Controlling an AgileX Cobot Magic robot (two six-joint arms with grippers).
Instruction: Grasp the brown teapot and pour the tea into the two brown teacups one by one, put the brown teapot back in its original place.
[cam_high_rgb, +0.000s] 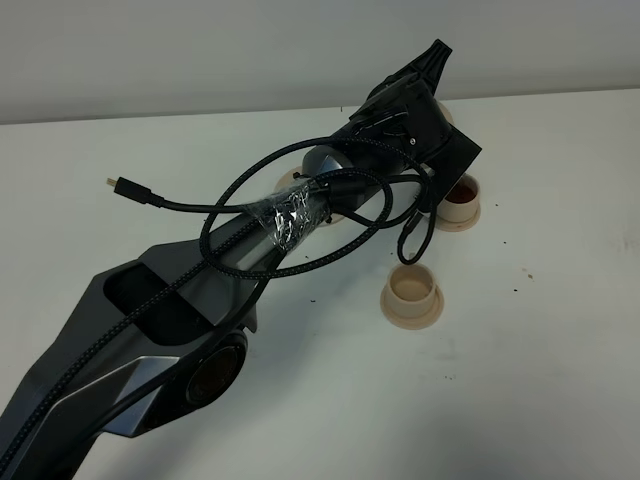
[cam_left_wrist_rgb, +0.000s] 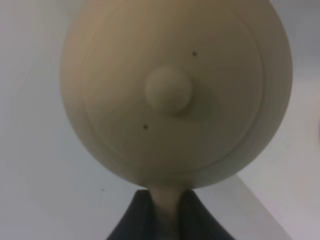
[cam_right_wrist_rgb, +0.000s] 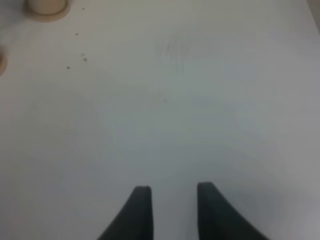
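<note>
The brown teapot fills the left wrist view from above, with its lid and knob showing. My left gripper is shut on its loop handle. In the exterior view my left arm reaches across to the back; the gripper and wrist hide nearly all of the teapot, with only a pale sliver showing. One brown teacup on its saucer stands just right of the wrist and holds dark liquid. The other teacup stands nearer on its saucer, its inside pale. My right gripper is open and empty over bare table.
A tan saucer edge shows behind the left arm, mostly hidden by it. Loose black cables hang from the arm over the table. A cup on its saucer sits at the edge of the right wrist view.
</note>
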